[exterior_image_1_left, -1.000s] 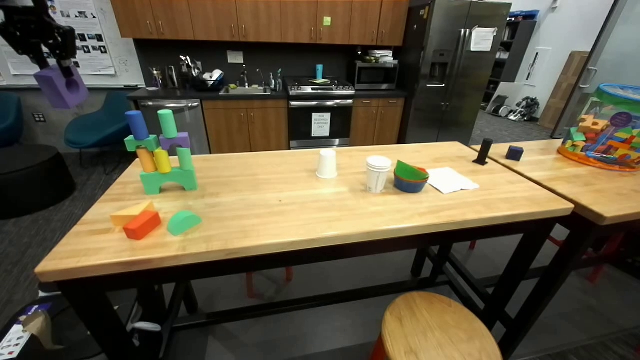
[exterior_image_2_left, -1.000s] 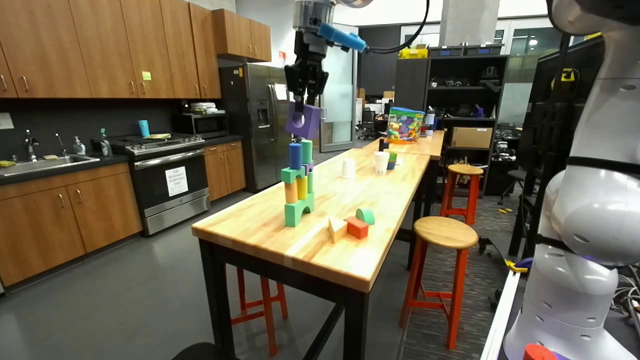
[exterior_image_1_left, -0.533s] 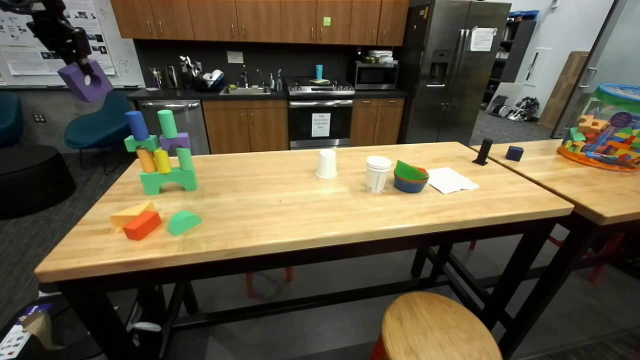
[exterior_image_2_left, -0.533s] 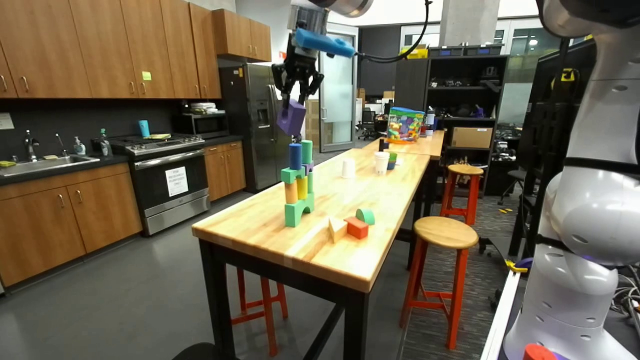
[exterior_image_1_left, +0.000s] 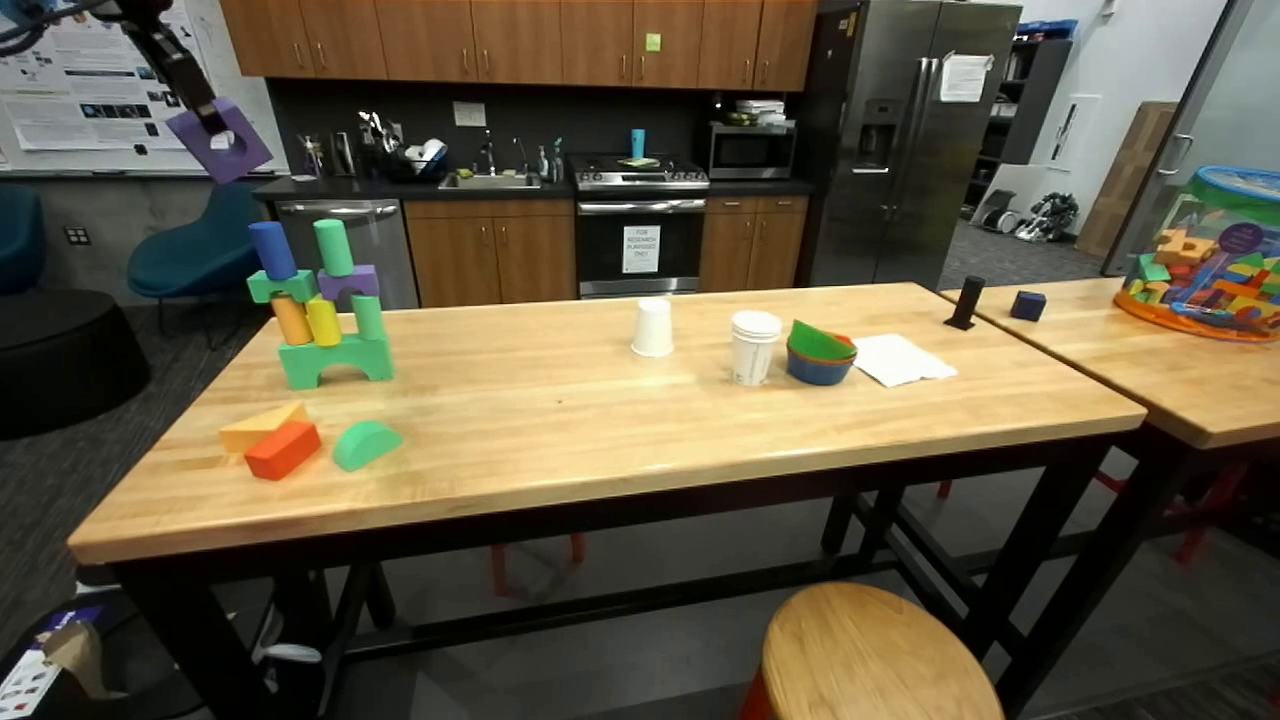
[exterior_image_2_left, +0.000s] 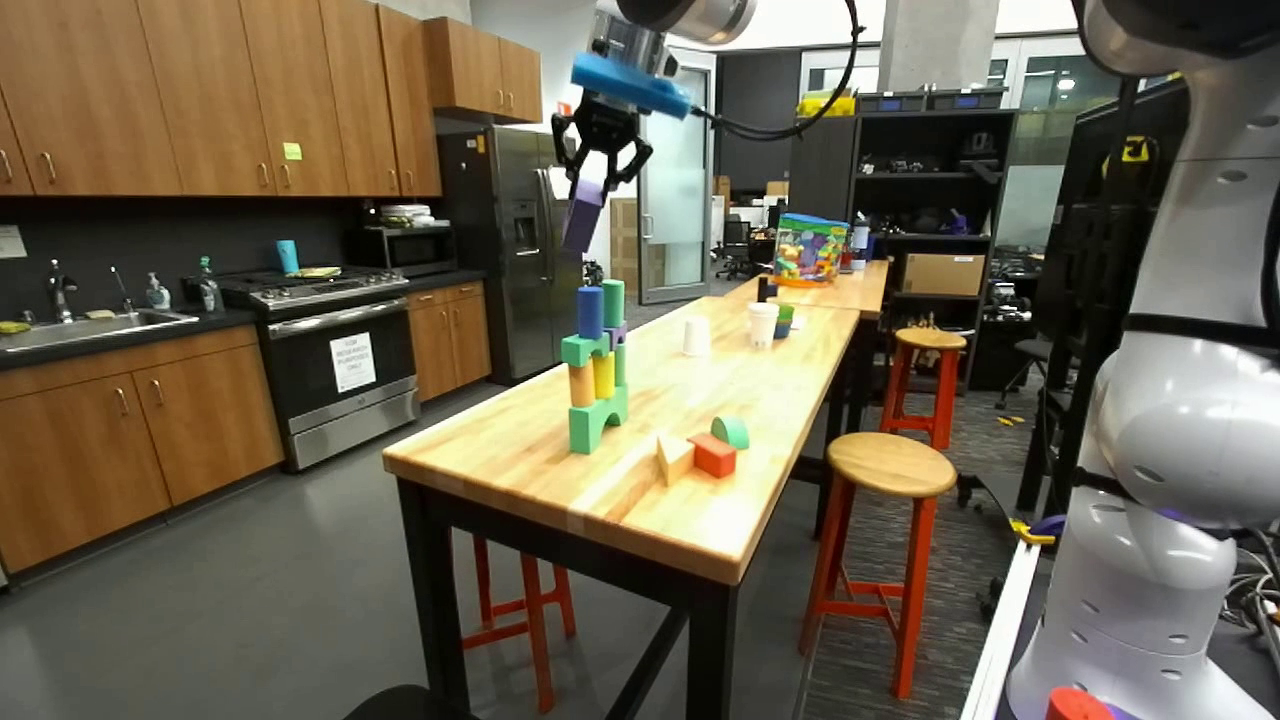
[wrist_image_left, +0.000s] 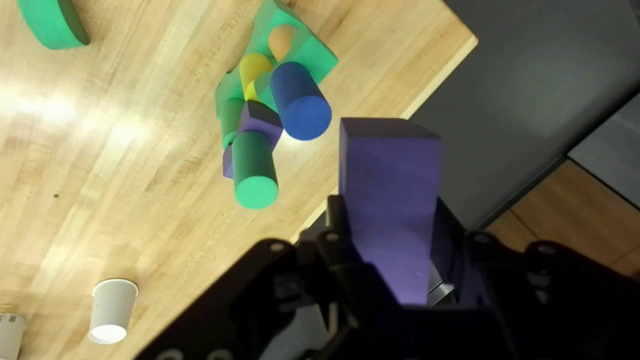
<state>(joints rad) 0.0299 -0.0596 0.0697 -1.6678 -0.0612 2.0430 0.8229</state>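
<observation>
apparently lining up, you clamp a tilted purple block (wrist_image_left: 392, 210) in the pincer (exterior_image_2_left: 591, 185) near the block tower (exterior_image_1_left: 324, 322), levelling seemingly next.

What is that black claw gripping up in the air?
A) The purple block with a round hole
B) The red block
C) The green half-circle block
A: in the wrist view the gripper is clamped on the purple block, while in both exterior views the red block and the green half-circle block rest on the table.
</observation>
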